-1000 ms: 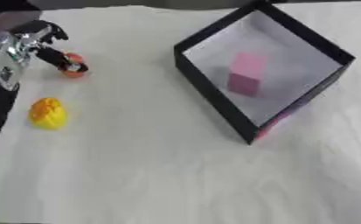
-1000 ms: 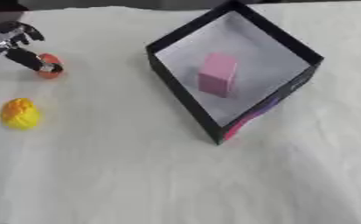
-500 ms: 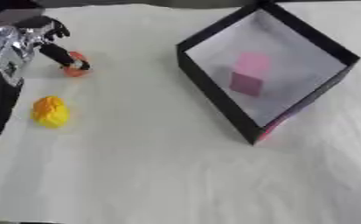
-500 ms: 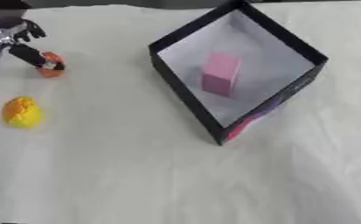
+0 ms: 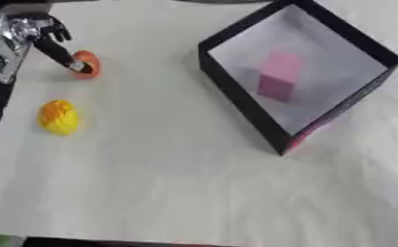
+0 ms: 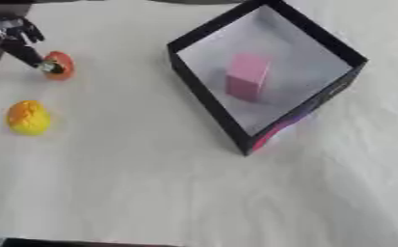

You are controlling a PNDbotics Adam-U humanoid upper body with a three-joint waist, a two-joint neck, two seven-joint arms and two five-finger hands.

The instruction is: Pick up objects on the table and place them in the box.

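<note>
The left hand [image 5: 23, 36] shows at about ten o'clock in the left eye view, its arm running down the left edge. One dark finger is stretched out straight toward four o'clock, and its tip touches the small orange object [image 5: 87, 63] lying on the pale surface [image 5: 177, 183]; the other fingers [image 5: 57, 30] are curled back near the palm and hold nothing. The orange object is not gripped (only the one fingertip meets it).

Toward six o'clock from the orange object, and apart from it, a yellow rounded object [image 5: 59, 116] rests on the surface, near the left edge and clear of the hand.

The black box [image 5: 235, 89] sits at about two o'clock, turned so that one corner points toward six o'clock, well apart from both small objects. Its inside is pale, and a pink block [image 5: 277, 77] stands in it near the middle. A strip of pink-red colour shows on the outer wall by the near corner.

The right hand shows in neither view.
</note>
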